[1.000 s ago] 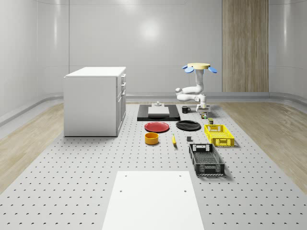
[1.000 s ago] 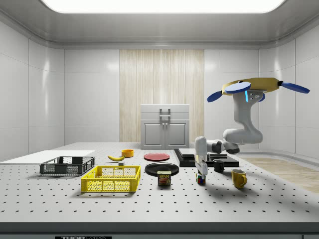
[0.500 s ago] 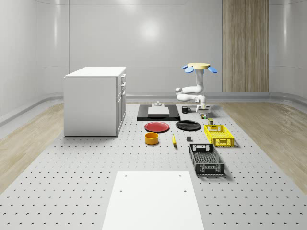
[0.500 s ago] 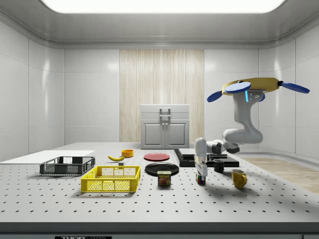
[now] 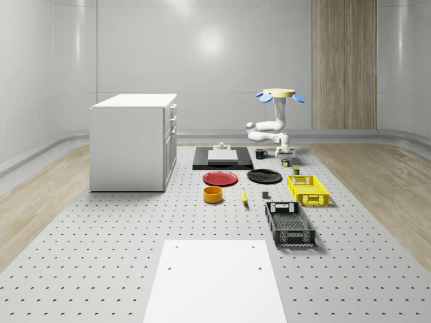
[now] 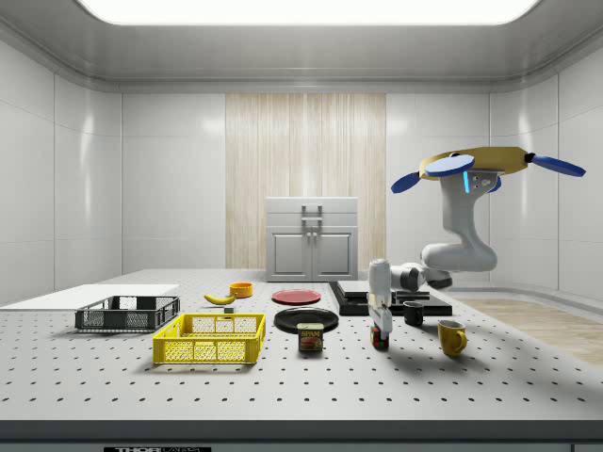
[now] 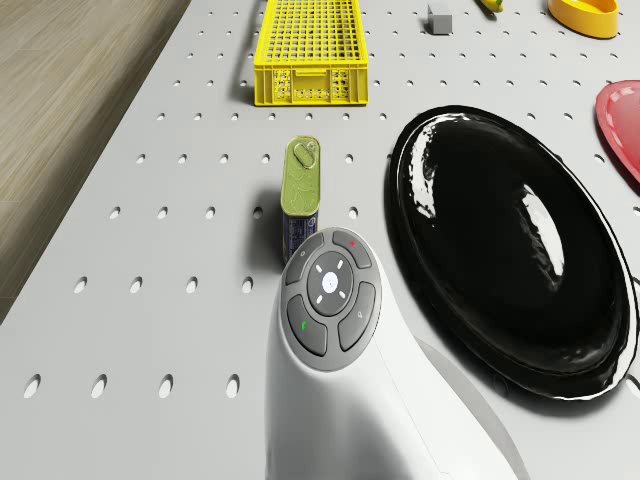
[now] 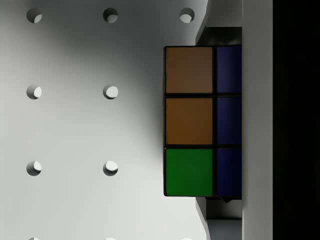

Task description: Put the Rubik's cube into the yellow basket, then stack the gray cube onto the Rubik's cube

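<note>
The Rubik's cube (image 8: 190, 120) rests on the perforated table, showing orange, green and blue tiles. My gripper (image 6: 380, 331) points straight down over it, open, with one finger (image 8: 220, 17) just off each side of the cube and a thin dark gap at both. The drone (image 6: 476, 165) hovers above the table's far end, beyond the yellow basket (image 5: 308, 189). That basket (image 7: 307, 52) holds nothing. The small gray cube (image 5: 267, 196) sits on the table beside the basket, also the gray cube (image 7: 439, 18) in the drone view.
A tin can (image 7: 300, 195) stands close to the gripper, beside a black plate (image 7: 510, 250). A yellow mug (image 6: 451, 336) and a black mug (image 6: 414, 313) sit nearby. Further off are a black basket (image 5: 289, 223), red plate (image 5: 221, 177), orange bowl (image 5: 213, 194) and white cabinet (image 5: 133, 141).
My gripper has sunk a little, so its fingers now flank the Rubik's cube instead of hanging above it. The drone and the objects have stayed put.
</note>
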`<state>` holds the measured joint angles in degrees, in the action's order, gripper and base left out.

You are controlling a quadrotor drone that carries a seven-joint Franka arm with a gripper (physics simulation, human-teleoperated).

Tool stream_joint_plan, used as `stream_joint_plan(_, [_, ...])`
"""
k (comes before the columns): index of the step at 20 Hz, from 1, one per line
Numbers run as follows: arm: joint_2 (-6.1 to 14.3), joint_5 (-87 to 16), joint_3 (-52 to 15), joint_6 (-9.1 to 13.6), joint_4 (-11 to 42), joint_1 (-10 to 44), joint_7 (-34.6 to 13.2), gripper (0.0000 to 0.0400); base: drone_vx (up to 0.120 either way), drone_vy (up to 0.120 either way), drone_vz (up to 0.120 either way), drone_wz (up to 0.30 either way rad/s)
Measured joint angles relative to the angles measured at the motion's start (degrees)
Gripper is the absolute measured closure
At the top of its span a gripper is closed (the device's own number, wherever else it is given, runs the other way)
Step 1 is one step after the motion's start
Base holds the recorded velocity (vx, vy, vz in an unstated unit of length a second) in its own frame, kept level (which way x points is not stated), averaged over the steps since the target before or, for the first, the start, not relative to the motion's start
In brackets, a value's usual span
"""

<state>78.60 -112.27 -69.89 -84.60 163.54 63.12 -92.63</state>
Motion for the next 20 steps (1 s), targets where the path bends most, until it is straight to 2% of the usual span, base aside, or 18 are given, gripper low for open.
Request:
stream_joint_plan(6, [0.3, 3.5, -3.5, 0.9, 0.7, 0.3, -0.6, 0.0074, 0.0, 0.0, 0.12, 0.0])
stream_joint_plan(12, [1.0, 5.0, -4.9, 0.6, 0.9, 0.6, -1.0, 0.0075, 0.12, 0.0, 0.113, 0.0])
stream_joint_plan(14, [1.3, 5.3, -5.1, 0.4, 0.9, 0.7, -1.1, 0.0075, 0.12, 0.02, 0.0, 0.0])
stream_joint_plan(19, [1.9, 5.8, -5.4, -0.2, 0.9, 0.9, -1.2, 0.0075, 0.12, 0.12, 0.0, 0.0])
stream_joint_plan(20, [2.1, 5.8, -5.5, -0.3, 0.9, 0.9, -1.3, 0.0075, 0.12, 0.0, 0.0, 0.0])
